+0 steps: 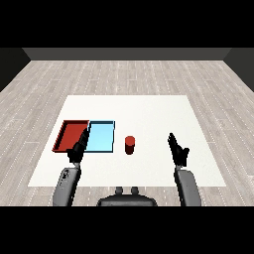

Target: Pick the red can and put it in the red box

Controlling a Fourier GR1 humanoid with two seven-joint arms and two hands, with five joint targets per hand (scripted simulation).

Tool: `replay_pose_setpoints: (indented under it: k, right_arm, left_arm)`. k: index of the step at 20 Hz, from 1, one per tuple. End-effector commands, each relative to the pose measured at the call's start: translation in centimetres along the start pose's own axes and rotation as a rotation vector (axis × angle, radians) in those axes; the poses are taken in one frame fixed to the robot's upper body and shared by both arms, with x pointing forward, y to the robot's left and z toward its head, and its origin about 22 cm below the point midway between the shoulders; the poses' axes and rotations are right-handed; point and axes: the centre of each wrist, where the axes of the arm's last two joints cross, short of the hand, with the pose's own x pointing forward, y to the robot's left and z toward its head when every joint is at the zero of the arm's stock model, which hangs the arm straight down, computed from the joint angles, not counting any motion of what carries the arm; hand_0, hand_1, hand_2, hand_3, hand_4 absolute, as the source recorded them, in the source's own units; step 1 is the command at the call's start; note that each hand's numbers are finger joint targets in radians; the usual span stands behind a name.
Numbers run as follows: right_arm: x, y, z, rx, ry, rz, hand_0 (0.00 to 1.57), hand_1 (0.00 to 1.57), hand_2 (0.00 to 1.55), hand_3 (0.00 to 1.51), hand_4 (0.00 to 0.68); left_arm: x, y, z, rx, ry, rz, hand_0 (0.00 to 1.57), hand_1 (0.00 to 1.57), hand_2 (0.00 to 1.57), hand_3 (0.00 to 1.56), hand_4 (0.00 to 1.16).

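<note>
Standing upright on the white table (149, 106), the red can (130, 145) sits just at three o'clock of the light blue tray (100, 137), apart from it. At nine o'clock of that tray lies the red tray (71, 134) (the two touch). Both hands are open, holding nothing: right hand (177, 150) at the can's three o'clock, left hand (79, 147) overlapping the trays' near edge.

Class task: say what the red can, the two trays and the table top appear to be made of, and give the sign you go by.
Red can: maybe painted metal; plain matte cylinder, unclear.
Red tray and light blue tray: probably plastic; flat uniform colour, thin raised rims.
Table: smooth white matte board, no grain.
</note>
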Motion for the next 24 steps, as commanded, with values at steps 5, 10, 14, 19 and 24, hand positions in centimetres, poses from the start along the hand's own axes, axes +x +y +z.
replay_pose_setpoints:
  k: [5,10,14,19,24]
  right_arm:
    - [0.2,-0.1,1.5,0.042,-0.047,-0.032,0.0,0.0,0.0,0.0,0.0]
    - [1.7,-0.4,1.2,0.074,-0.426,-0.11,0.0,0.0,0.0,0.0,0.0]
    - [1.6,0.8,2.0,0.093,-0.425,-0.106,0.0,0.0,0.0,0.0,0.0]
    - [1.8,-1.2,0.5,0.099,-0.441,-0.109,0.0,0.0,0.0,0.0,0.0]
    - [0.7,0.3,3.7,0.083,-0.437,-0.127,0.0,0.0,0.0,0.0,0.0]
  left_arm:
    - [-0.3,0.0,-0.1,0.031,0.063,0.055,0.0,0.0,0.0,0.0,0.0]
    - [1.4,-0.9,-0.3,0.066,-0.362,0.082,0.0,0.0,0.0,0.0,0.0]
    - [1.3,-0.2,-1.4,0.073,-0.368,0.097,0.0,0.0,0.0,0.0,0.0]
    - [0.1,1.8,-0.8,0.068,-0.377,0.114,0.0,0.0,0.0,0.0,0.0]
    - [-1.1,0.0,-1.0,0.061,-0.384,0.065,0.0,0.0,0.0,0.0,0.0]
